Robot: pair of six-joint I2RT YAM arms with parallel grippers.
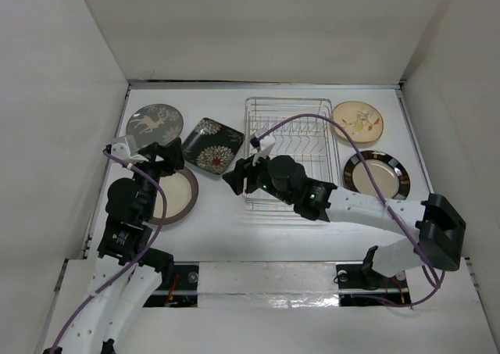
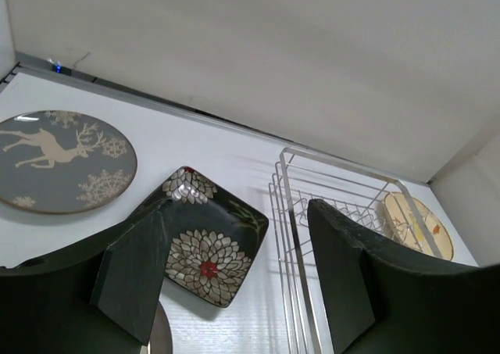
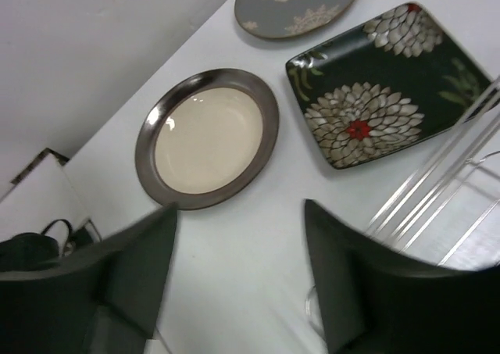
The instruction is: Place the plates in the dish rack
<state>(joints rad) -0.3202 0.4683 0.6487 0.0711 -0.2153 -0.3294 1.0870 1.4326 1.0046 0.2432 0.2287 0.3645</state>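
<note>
The empty chrome dish rack (image 1: 289,147) stands at the back centre. The dark grey deer plate (image 1: 154,124), the black square flower plate (image 1: 211,145) and a cream brown-rimmed plate (image 1: 173,195) lie flat to its left. The tan sprig plate (image 1: 358,121) and the second cream brown-rimmed plate (image 1: 376,174) lie to its right. My left gripper (image 1: 167,157) is open and empty over the far edge of the left cream plate. My right gripper (image 1: 237,176) is open and empty above bare table just left of the rack's near-left corner. The right wrist view shows the cream plate (image 3: 207,137) and the square plate (image 3: 375,84) beyond its fingers.
White walls close in the table on the left, back and right. The right arm reaches across the front of the rack. The left wrist view shows the deer plate (image 2: 58,160), the square plate (image 2: 205,244), the rack (image 2: 336,205) and the tan plate (image 2: 418,225).
</note>
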